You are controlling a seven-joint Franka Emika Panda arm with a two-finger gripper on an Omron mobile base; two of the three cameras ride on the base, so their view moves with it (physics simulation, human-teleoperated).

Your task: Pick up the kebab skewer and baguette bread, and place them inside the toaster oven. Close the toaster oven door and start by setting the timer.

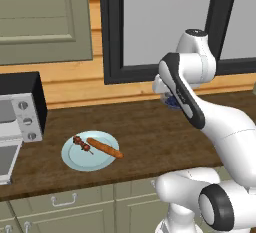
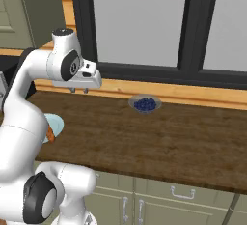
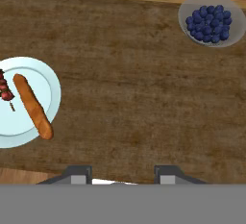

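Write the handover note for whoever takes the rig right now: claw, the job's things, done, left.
Claw: open, holding nothing, high over the bare counter.
Kebab skewer and baguette bread: side by side on the pale blue plate, the baguette's end past the rim.
Toaster oven: at the counter's left end, its door already down.
Done: nothing moved.
Left: load both, shut the door, set the timer.
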